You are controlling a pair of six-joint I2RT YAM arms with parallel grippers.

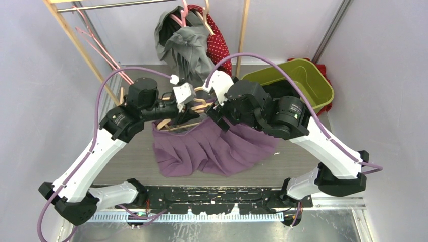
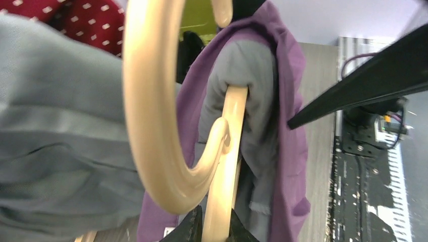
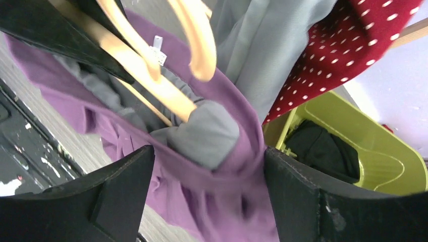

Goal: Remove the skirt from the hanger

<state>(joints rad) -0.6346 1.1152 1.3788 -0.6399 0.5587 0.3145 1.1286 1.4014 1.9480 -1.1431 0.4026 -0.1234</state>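
The purple skirt (image 1: 212, 148) hangs from a pale wooden hanger (image 1: 174, 124), and its hem is spread on the table. My left gripper (image 2: 217, 222) is shut on the hanger's bar (image 2: 222, 166), just below the hook. The skirt's waistband with its grey lining (image 2: 290, 126) is still wrapped over the bar's end. My right gripper (image 3: 207, 166) is open, its fingers wide apart on either side of the waistband (image 3: 222, 196); they do not pinch it. The hanger (image 3: 151, 80) runs to the left and toward the front from there. Both grippers (image 1: 194, 103) (image 1: 214, 108) meet above the skirt's top edge.
A grey garment (image 1: 189, 45) and a red polka-dot one (image 1: 219, 45) hang on a pink and a pale wooden-coloured hanger from the wooden rack behind. A lime green bin (image 1: 323, 85) with dark cloth inside stands at the back right. Grey walls close in on both sides.
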